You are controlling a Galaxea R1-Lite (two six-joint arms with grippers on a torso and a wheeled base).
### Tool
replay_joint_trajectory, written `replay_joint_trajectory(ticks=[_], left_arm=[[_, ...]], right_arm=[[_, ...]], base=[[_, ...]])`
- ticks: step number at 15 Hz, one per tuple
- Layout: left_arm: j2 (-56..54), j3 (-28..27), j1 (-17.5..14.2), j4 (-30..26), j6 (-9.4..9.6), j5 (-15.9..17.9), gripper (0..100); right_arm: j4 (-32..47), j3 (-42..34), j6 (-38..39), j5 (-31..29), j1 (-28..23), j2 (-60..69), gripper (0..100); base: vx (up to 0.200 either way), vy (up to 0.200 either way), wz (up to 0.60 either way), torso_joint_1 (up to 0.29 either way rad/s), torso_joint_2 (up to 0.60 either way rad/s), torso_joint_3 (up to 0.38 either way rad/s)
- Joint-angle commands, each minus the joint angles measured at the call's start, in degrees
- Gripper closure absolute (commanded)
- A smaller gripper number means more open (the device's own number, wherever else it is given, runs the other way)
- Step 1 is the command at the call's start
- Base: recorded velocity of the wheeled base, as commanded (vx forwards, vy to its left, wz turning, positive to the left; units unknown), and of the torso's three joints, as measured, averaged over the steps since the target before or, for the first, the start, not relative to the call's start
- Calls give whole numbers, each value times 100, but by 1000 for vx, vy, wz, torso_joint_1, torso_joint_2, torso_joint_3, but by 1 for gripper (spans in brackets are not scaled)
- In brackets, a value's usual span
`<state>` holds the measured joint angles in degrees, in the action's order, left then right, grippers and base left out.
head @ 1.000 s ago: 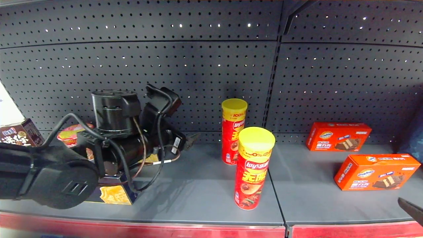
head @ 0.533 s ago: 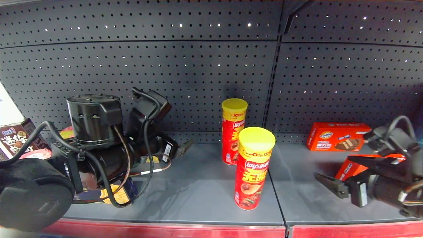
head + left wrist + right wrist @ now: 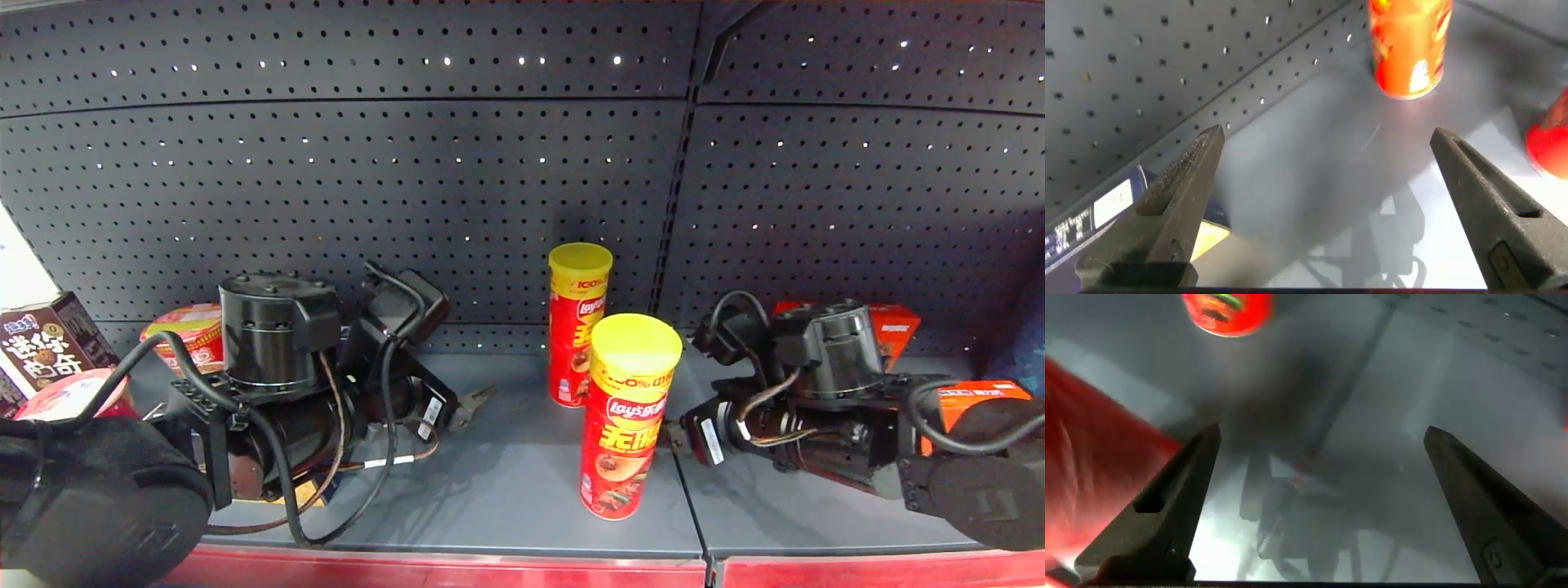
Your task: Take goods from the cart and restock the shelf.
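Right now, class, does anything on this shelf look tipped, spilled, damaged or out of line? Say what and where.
Nothing stands out. The front chip can and the rear chip can both stand upright on the shelf, lids on, with no spill. The orange boxes are partly hidden, so their state cannot be judged.

A dark perforated back panel (image 3: 490, 163) (light glints through its holes) rises behind the grey shelf (image 3: 498, 482), red-edged in front.

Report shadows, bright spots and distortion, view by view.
Head view: light dots shine through the pegboard holes, its seams bow, and a shadow darkens it behind the back can. Left wrist view: pale glare on the shelf. Right wrist view: dark shadow streaks cross the shelf, pale sheen beside them.
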<state>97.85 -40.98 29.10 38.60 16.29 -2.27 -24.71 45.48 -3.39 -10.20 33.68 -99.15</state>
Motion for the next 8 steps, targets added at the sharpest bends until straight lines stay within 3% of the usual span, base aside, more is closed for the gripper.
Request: replay_joint_trajectory(ticks=[1, 8], left_arm=[[41, 38, -18, 8, 6, -2, 0], [50, 82, -18, 122, 6, -2, 0]], right_arm=[[1, 48, 5, -8, 130, -316, 0], [1, -593, 5, -113, 218, 229, 0]], base=[[0, 0, 0, 0, 0, 0], [0, 0, 0, 0, 0, 0]])
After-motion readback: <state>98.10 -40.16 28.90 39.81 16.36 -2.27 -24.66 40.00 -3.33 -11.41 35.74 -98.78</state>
